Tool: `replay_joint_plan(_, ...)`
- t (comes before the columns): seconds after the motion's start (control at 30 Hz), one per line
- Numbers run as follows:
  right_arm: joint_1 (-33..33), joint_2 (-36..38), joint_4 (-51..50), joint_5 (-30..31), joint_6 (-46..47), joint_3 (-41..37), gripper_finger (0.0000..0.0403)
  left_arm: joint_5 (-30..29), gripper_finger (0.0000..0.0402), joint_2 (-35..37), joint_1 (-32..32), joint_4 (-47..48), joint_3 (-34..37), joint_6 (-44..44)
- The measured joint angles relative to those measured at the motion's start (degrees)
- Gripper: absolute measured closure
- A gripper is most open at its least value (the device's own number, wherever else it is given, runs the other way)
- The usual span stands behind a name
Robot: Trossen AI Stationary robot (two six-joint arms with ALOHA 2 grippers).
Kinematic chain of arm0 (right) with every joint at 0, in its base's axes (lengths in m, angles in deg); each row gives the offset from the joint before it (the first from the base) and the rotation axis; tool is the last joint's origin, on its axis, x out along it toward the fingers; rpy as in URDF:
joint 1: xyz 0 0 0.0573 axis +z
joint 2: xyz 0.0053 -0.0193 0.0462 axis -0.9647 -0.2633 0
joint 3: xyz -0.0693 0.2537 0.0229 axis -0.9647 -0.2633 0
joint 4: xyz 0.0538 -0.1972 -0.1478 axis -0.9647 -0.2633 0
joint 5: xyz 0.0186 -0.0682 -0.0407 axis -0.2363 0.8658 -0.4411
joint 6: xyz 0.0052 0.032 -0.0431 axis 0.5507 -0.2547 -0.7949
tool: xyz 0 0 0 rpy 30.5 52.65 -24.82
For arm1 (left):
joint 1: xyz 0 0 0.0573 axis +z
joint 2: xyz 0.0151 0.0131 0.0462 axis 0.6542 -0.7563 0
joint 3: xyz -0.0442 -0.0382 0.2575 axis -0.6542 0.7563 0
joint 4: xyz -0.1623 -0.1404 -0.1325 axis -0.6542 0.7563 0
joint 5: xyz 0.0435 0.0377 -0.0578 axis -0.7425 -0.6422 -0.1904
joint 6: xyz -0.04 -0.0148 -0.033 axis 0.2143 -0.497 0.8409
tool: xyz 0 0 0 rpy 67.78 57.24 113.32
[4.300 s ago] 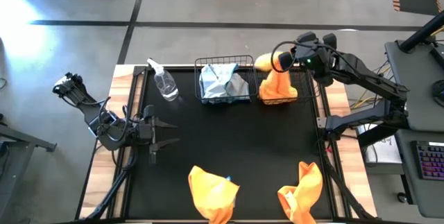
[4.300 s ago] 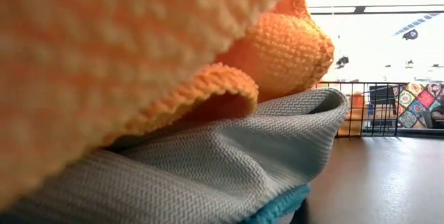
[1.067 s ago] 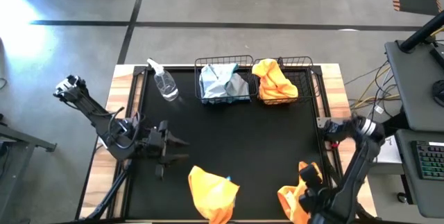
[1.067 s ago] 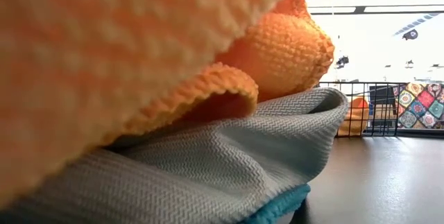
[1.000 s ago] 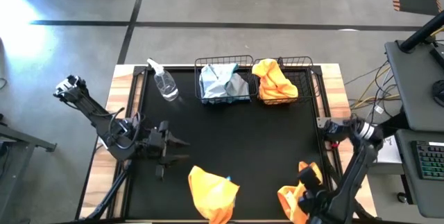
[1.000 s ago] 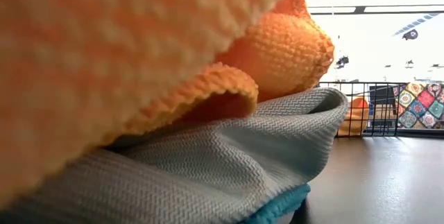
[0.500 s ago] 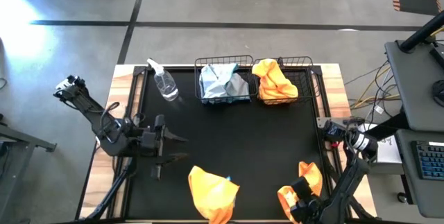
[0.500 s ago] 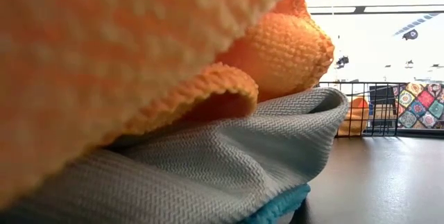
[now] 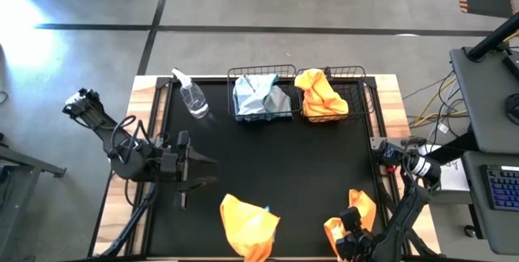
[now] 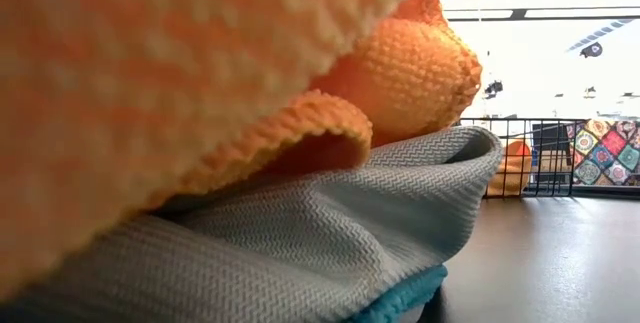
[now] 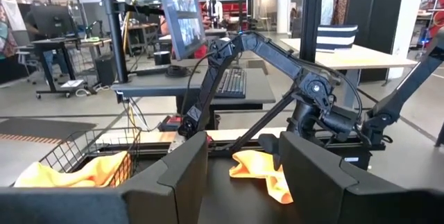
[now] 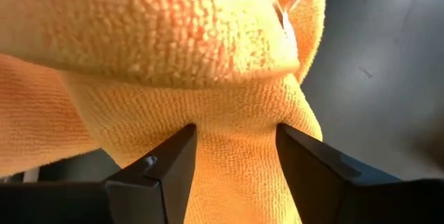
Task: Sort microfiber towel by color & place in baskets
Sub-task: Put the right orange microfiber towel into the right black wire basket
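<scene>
An orange towel (image 9: pixel 362 207) lies bunched at the table's near right corner. My right gripper (image 9: pixel 350 231) is down on it from above, open, its fingers on either side of a raised fold (image 12: pixel 236 92). A second orange towel (image 9: pixel 248 225) lies at the near edge over a blue-grey one (image 10: pixel 300 243). The left basket (image 9: pixel 261 98) holds blue-grey towels and the right basket (image 9: pixel 328 100) holds an orange one. My left gripper (image 9: pixel 207 172) waits open over the table's left side. My right gripper comes at the near-right orange towel from above, pointing down. Its open fingers (image 12: pixel 166 165) straddle a raised fold of the cloth (image 12: pixel 239 148), which fills the gap between them. The towel lies on the table, slack.
A clear spray bottle (image 9: pixel 191 96) lies at the far left beside the baskets. The black mat's middle (image 9: pixel 276 156) is bare. The low view is mostly filled by the near towels. Desks and monitors stand in the room beyond the table.
My right gripper has moved toward the table's near edge and down onto the near-right orange towel, covering its near part. My left gripper has stayed in about the same place over the table's left side.
</scene>
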Motion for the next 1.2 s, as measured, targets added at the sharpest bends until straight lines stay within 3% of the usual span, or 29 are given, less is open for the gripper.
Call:
replay_joint_plan(0.27, 0.00, 0.00, 0.35, -0.01, -0.15, -0.36, 0.0189, 0.00, 0.0237, -1.87, 0.00, -0.05, 0.00, 2.23)
replay_joint_plan(1.2, 0.02, 0.42, 11.03, 0.39, -0.20, -11.53, 0.0188, -0.02, 0.0237, -4.54, 0.00, -0.43, 0.04, 5.58)
